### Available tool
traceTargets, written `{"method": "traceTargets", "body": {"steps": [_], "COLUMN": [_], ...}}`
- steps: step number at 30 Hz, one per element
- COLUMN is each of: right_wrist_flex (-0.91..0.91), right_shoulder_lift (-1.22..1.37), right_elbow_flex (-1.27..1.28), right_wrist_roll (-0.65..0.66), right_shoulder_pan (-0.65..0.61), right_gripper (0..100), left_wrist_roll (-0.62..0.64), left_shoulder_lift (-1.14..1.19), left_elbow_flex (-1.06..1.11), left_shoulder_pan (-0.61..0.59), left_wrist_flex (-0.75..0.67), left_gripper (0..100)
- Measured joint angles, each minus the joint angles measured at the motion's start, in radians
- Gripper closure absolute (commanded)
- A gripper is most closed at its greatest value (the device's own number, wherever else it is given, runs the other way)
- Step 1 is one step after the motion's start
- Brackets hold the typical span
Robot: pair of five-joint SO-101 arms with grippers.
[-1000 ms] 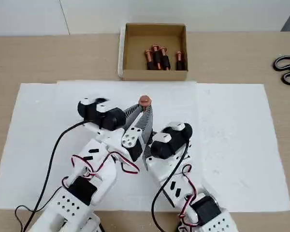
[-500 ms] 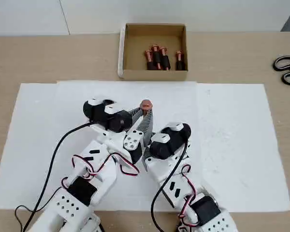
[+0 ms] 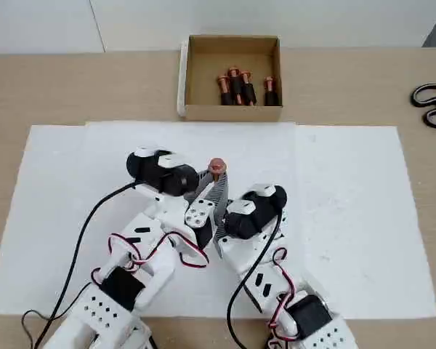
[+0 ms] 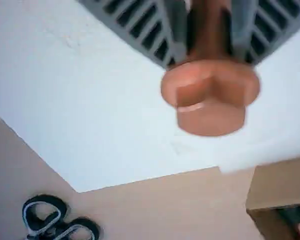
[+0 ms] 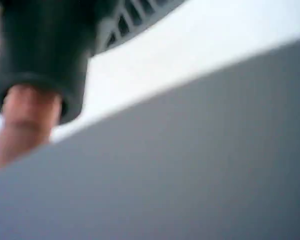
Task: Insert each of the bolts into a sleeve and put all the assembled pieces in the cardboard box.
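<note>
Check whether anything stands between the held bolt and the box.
Nothing visible does. Bare sheet lies between the bolt, in its sleeve, and the box's near wall; four pieces lie inside, with free floor beside them.

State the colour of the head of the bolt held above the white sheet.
Copper-brown. The bolt head shows best in the left wrist view.
</note>
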Motion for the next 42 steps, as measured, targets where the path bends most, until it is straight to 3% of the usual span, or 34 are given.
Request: {"method": "traceTargets", "body": {"steps": [20, 26, 33, 37, 42], "right_wrist_flex": [0.002, 0.002, 0.005, 0.017, 0.017], "right_shoulder_lift": [0.0, 0.0, -0.002, 0.0, 0.0], "right_elbow_flex": [0.0, 0.0, 0.0, 0.0, 0.0], "right_wrist_roll": [0.0, 0.0, 0.0, 0.0, 0.0], "right_shoulder_pan": [0.0, 0.0, 0.005, 0.003, 0.003], "right_gripper": [99.5, 99.5, 99.5, 99.5, 99.5], "left_wrist_roll": [0.069, 0.075, 0.106, 0.106, 0.106], "left_shoulder_lift": [0.0, 0.0, 0.0, 0.0, 0.0], "left_elbow_flex": [-0.021, -0.021, -0.026, -0.087, -0.233], "left_shoulder_pan": [0.0, -0.006, 0.0, -0.072, -0.198], "left_wrist_flex": [0.132, 0.18, 0.233, 0.275, 0.433], "left_gripper": [98, 76, 74, 74, 74]}}
